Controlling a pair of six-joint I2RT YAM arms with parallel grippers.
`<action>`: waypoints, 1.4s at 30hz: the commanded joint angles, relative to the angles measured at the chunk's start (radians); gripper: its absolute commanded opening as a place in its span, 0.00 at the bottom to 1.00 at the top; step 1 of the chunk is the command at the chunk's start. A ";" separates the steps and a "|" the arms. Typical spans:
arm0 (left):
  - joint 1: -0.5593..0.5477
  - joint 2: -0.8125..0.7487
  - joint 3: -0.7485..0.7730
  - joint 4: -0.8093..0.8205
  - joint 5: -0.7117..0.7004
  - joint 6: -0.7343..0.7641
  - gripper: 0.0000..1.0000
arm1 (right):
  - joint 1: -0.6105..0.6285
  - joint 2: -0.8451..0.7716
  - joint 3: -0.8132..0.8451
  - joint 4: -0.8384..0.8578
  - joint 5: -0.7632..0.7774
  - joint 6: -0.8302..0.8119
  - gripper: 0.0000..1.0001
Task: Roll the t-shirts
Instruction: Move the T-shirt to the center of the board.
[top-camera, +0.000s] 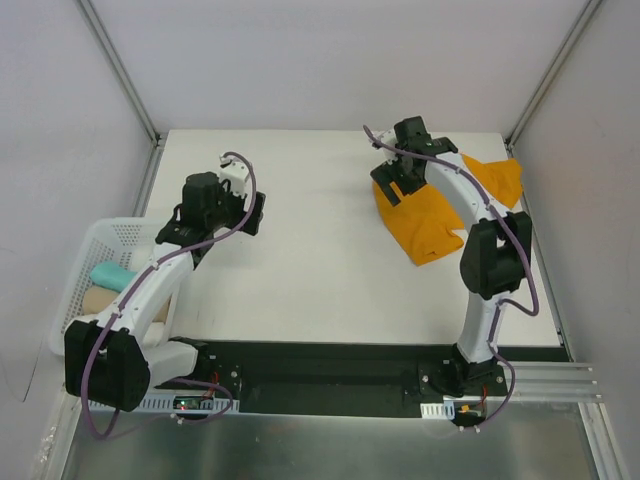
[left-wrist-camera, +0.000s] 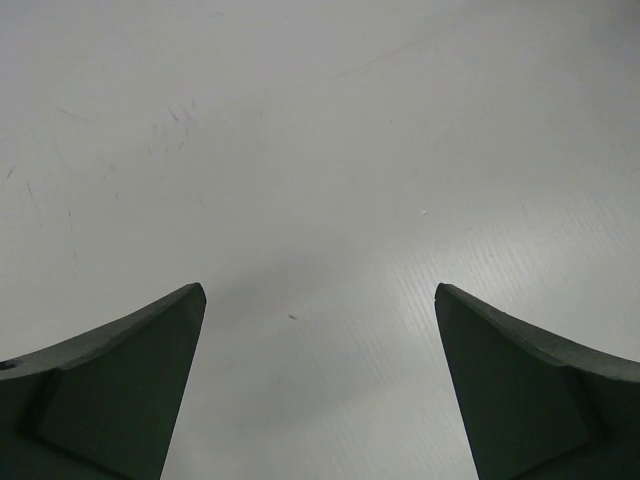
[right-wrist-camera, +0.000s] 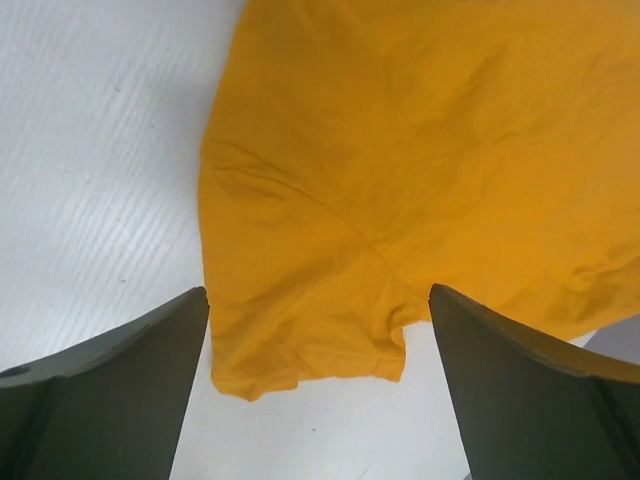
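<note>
The orange t-shirt (top-camera: 430, 222) lies crumpled at the far right of the white table, partly under the right arm. In the right wrist view its sleeve (right-wrist-camera: 300, 330) lies between the fingers, flat on the table. My right gripper (top-camera: 392, 186) is open and empty, just above the shirt's far left end; it also shows in the right wrist view (right-wrist-camera: 318, 305). My left gripper (top-camera: 254, 212) is open and empty over bare table at the left; the left wrist view shows it (left-wrist-camera: 320, 300) with only table below. A teal t-shirt (top-camera: 110, 274) and a tan one (top-camera: 98, 298) lie in the basket.
A white mesh basket (top-camera: 92, 250) stands at the table's near left corner beside the left arm. White walls with metal posts close in the back and sides. A black strip with the arm bases runs along the near edge.
</note>
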 joint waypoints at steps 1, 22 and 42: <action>-0.006 0.002 0.057 -0.063 0.049 0.108 0.99 | -0.026 0.039 0.185 -0.070 -0.071 -0.053 0.96; -0.006 0.043 0.139 -0.284 0.217 0.158 0.97 | -0.122 0.267 0.288 -0.153 -0.229 -0.163 0.81; -0.006 0.045 0.129 -0.316 0.180 0.231 0.95 | -0.042 0.442 0.346 -0.386 -0.285 -0.293 0.26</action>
